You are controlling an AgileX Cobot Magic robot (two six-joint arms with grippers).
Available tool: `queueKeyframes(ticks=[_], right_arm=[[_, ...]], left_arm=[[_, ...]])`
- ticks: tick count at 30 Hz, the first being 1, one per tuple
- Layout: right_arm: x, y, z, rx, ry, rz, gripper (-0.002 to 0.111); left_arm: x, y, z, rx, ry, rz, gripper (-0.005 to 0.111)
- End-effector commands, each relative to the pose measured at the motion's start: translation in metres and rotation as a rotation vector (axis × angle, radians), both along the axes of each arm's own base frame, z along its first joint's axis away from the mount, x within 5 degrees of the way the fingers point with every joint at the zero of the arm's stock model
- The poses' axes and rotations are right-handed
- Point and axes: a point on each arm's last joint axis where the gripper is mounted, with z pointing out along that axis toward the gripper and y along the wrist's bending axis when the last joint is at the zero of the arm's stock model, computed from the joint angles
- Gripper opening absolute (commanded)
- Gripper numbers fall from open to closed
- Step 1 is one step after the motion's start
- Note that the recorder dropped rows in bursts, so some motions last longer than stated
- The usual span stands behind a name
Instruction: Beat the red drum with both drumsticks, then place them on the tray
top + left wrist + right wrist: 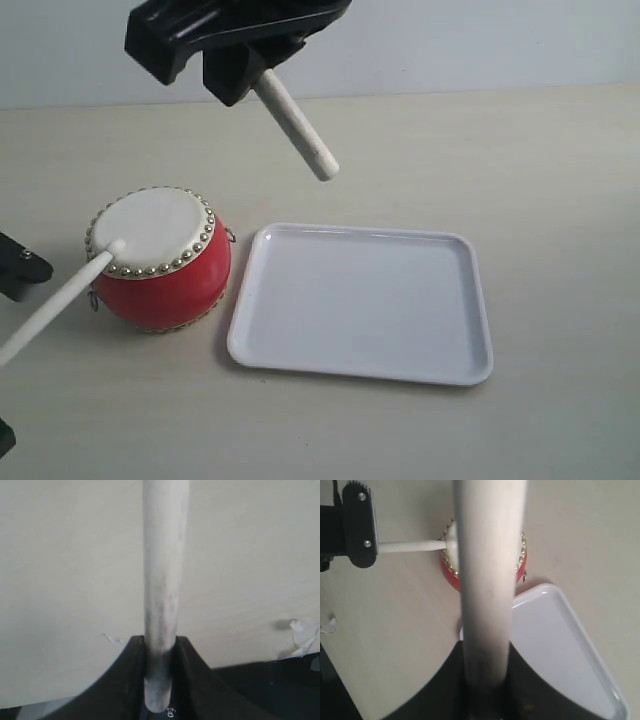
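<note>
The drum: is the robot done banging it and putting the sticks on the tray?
Done: both sticks picked up. In hand: the left end effector touches the left drumstick to the skin of the red drum; the right end effector holds the right drumstick raised. Left: laying both on the tray, which holds none yet.
</note>
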Motion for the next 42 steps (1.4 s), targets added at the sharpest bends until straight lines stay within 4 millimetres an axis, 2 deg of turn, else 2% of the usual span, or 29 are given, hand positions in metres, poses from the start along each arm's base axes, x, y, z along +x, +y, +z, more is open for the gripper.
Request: queueKeyframes(ticks=[1,4,8,10,13,15,17,20,23,27,30,33,36,38,42], right_arm=[[0.003,0.005,-0.012,-0.026,0.028,-0.003,0.000],[0.010,0.014,-0.046,-0.106,0.092,-0.004,0.000],[0.024,0.032,-0.121,-0.238,0.197,0.001,0.000],[0.030,0.041,-0.160,-0.293,0.245,0.010,0.000],[0.035,0.049,-0.206,-0.367,0.330,0.016,0.000],[0.038,0.052,-0.225,-0.402,0.356,0.016,0.000],[0.039,0.055,-0.229,-0.410,0.365,0.016,0.000],[0.039,0.056,-0.212,-0.387,0.360,0.019,0.000],[0.037,0.054,-0.171,-0.334,0.323,0.020,0.000],[0.026,0.040,-0.091,-0.170,0.186,0.021,0.000],[0.011,0.021,-0.040,-0.065,0.102,0.024,0.000],[-0.007,-0.001,0.002,0.025,0.029,0.026,0.000],[-0.022,-0.019,0.029,0.088,-0.023,0.028,0.000],[-0.028,-0.027,0.040,0.116,-0.043,0.029,0.000],[-0.033,-0.032,0.046,0.132,-0.055,0.031,0.000]], left_arm=[[0.006,-0.003,0.010,-0.010,-0.054,0.031,0.000],[0.006,-0.004,0.033,-0.082,-0.150,0.044,0.000],[-0.006,0.003,0.071,-0.214,-0.292,0.053,0.000],[-0.014,0.008,0.083,-0.259,-0.347,0.054,0.000],[-0.025,0.017,0.096,-0.306,-0.410,0.035,0.000],[-0.031,0.021,0.102,-0.330,-0.443,0.028,0.000],[-0.034,0.023,0.105,-0.343,-0.460,0.028,0.000],[-0.036,0.024,0.106,-0.347,-0.466,0.028,0.000],[-0.034,0.023,0.101,-0.332,-0.445,0.028,0.000],[-0.029,0.019,0.077,-0.264,-0.351,0.029,0.000],[-0.025,0.016,0.053,-0.190,-0.252,0.029,0.000],[-0.020,0.012,0.028,-0.129,-0.163,0.025,0.000],[-0.013,0.006,0.007,-0.061,-0.067,0.025,0.000],[-0.009,0.004,-0.003,-0.026,-0.021,0.028,0.000],[-0.003,-0.001,-0.013,0.008,0.024,0.031,0.000]])
